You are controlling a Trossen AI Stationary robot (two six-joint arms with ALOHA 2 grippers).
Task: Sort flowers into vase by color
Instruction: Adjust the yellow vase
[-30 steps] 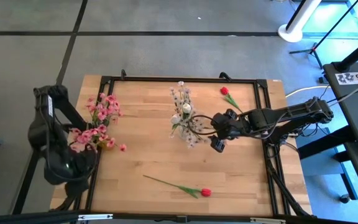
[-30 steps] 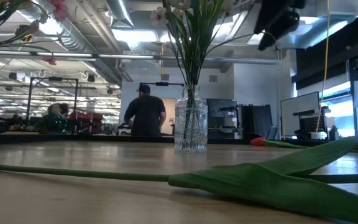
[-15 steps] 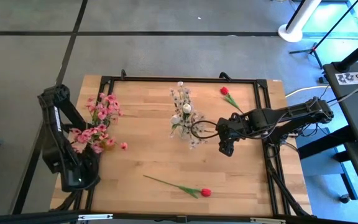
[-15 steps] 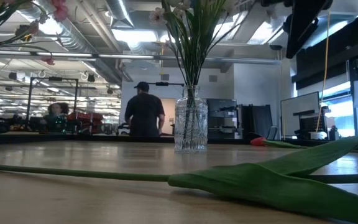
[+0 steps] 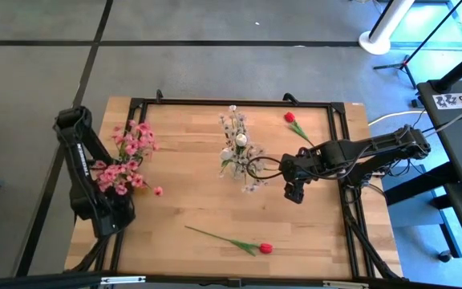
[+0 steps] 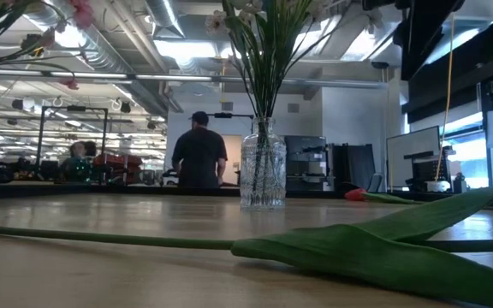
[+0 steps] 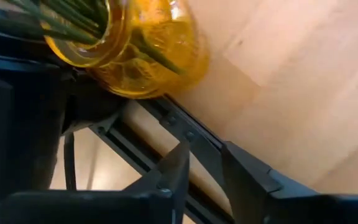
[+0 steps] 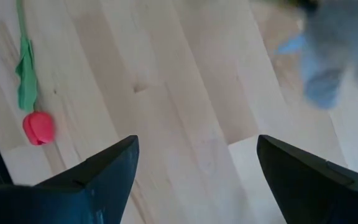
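A clear glass vase (image 5: 241, 163) (image 6: 263, 176) holding white blossom sprigs and a white rosebud stands at the table's middle. My right gripper (image 5: 296, 191) (image 8: 194, 146) hovers open just right of it, touching nothing. One red rosebud (image 5: 265, 248) (image 8: 38, 127) lies near the near edge, with its leaf (image 6: 375, 248) flat on the wood. A second red rosebud (image 5: 290, 117) (image 6: 355, 195) lies near the far right corner. Pink blossom sprays (image 5: 123, 172) stand in an amber vase (image 7: 135, 50) at the left edge. My left gripper (image 5: 104, 218) (image 7: 205, 152) sits beside that vase, its fingers a little apart and empty.
A black metal frame rail (image 5: 231, 102) (image 7: 166, 124) runs round the wooden table top. A pink blossom (image 5: 158, 191) on a stem hangs right of the amber vase. Bare wood lies between the clear vase and the near rosebud. In the room behind, a person (image 6: 198, 154) stands with their back turned.
My right gripper has drawn away from the clear vase toward the table's right and near side, and tipped to point downward. My left arm has dropped lower beside the amber vase. The flowers have stayed put.
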